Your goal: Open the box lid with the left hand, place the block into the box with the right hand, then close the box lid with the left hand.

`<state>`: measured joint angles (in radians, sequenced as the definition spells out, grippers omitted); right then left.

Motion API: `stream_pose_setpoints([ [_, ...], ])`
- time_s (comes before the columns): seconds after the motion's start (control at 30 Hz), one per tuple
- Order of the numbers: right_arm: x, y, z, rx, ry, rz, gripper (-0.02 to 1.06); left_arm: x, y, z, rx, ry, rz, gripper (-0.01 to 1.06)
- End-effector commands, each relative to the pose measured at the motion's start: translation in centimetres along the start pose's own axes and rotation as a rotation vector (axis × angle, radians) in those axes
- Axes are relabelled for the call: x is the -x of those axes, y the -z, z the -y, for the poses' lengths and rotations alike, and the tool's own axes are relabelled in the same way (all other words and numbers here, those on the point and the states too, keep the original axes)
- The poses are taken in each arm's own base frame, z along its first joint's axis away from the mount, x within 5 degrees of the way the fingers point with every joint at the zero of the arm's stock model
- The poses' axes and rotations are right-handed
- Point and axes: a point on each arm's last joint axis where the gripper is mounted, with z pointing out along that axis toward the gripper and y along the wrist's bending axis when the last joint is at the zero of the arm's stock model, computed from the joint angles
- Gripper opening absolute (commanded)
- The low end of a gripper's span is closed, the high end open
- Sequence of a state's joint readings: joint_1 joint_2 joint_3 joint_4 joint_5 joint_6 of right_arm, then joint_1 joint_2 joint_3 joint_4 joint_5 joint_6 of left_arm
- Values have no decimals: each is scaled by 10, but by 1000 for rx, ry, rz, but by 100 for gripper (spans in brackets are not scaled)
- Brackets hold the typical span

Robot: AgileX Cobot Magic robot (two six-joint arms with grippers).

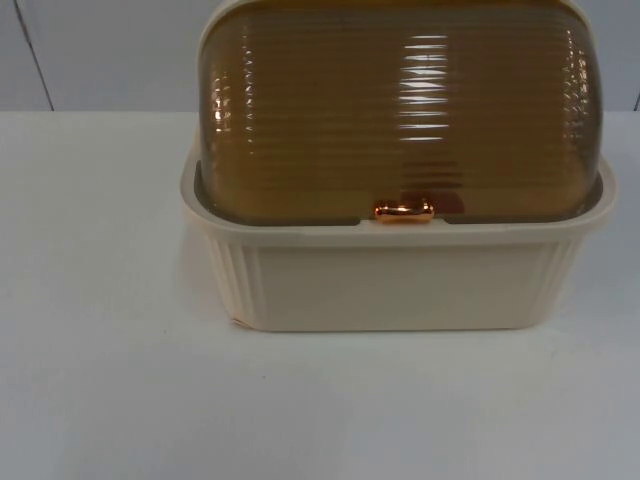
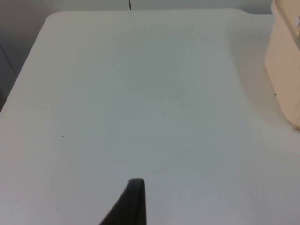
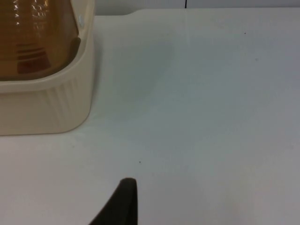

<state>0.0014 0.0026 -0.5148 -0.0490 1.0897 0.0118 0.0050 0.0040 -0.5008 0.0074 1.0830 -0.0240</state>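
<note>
A cream ribbed box (image 1: 400, 285) stands on the white table, close to the camera in the top view. Its amber, ribbed see-through lid (image 1: 400, 110) is down over the box, with a copper handle (image 1: 404, 211) at the front rim. A reddish shape (image 1: 445, 203) shows through the lid just behind the handle, and the same reddish shape (image 3: 29, 65) shows inside the box (image 3: 47, 108) in the right wrist view. My left gripper (image 2: 133, 201) hangs over bare table to the left of the box (image 2: 283, 70). My right gripper (image 3: 123, 201) hangs over bare table to the right of it.
The white table (image 1: 100, 380) runs back to a grey partition wall (image 1: 100, 50). Open table surface lies in front of the box and on both sides of it.
</note>
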Motion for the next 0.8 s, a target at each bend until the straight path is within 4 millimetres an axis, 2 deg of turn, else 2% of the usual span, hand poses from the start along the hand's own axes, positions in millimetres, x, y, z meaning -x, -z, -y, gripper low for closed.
stream_pose_setpoints([
  [0.0,1,0,0,2,-1,13,105,-1,-1,-1,2,2,7,105],
  [0.77,1,0,0,2,-1,13,105,-1,-1,-1,2,2,7,105],
])
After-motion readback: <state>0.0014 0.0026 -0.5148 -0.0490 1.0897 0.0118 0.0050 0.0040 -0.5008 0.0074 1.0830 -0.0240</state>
